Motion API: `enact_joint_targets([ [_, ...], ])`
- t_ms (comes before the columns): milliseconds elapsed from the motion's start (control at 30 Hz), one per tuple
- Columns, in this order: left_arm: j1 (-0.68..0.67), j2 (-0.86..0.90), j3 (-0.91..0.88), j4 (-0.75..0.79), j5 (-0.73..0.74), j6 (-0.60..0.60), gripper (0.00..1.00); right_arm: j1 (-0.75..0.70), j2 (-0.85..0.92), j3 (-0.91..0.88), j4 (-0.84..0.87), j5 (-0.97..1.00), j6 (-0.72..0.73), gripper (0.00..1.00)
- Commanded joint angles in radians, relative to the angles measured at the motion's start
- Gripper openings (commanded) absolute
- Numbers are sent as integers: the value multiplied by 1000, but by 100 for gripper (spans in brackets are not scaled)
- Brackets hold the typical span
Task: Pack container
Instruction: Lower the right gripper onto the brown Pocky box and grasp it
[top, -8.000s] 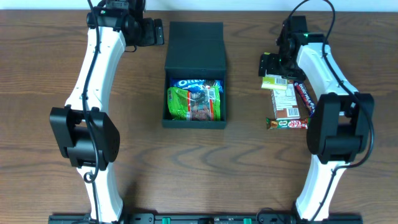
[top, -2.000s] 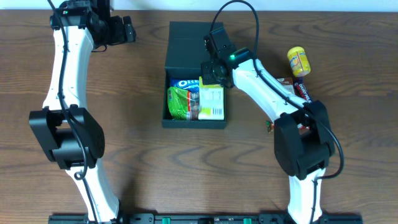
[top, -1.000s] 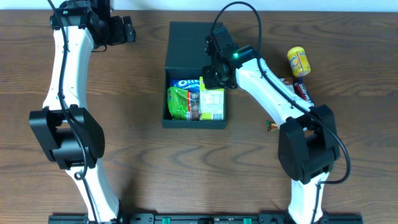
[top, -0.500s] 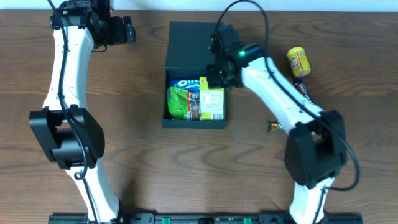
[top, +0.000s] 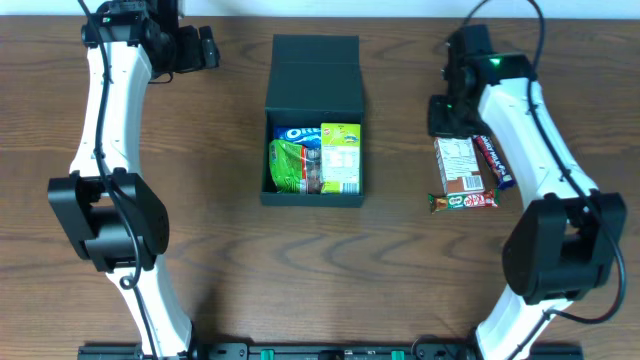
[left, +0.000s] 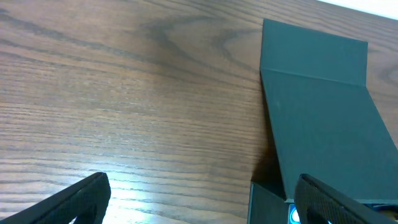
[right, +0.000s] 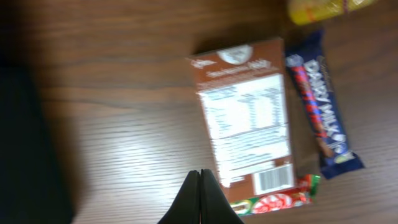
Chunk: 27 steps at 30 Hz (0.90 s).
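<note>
Our right hand (top: 445, 115) has swung from the container (top: 313, 75) to above the brown snack box (top: 458, 165), clenched empty. Our left hand (top: 195, 48) gapes by the far edge. Bare table (top: 400, 230) flanks the central matte-black container, lid flapped back.

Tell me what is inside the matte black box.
The matte black box holds a blue Oreo packet, a crinkly green bag and a lime-green packet. Anything beneath them is covered.
</note>
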<state>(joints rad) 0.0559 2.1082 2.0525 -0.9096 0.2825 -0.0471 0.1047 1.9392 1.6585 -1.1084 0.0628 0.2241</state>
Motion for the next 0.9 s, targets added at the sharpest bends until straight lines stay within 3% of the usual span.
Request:
enact_joint_targets([
  [0,-16,-19,-4,-1,6,18,95,-41,-11,-56,17,-35,-91,2],
  [33,-19,-19,-4,-1,3,18,95,-54,-11,-74,26,-63,-120,8],
  [67,-23,-19,-4,0,0,18,95,-64,-11,-92,32,-74,-135,23],
  [100,-26,-19,-4,2,-1,18,95,-71,-11,-107,35,-74,-136,43],
  [233,-38,-19,-4,14,-1,18,95,-87,-11,-166,58,-66,-137,73],
  [533,-61,-19,-4,28,-1,18,95,-92,-11,-265,174,-36,-164,99],
  [867,-63,-19,-4,28,-1,18,95,-116,-10,-325,261,-10,-177,99],
])
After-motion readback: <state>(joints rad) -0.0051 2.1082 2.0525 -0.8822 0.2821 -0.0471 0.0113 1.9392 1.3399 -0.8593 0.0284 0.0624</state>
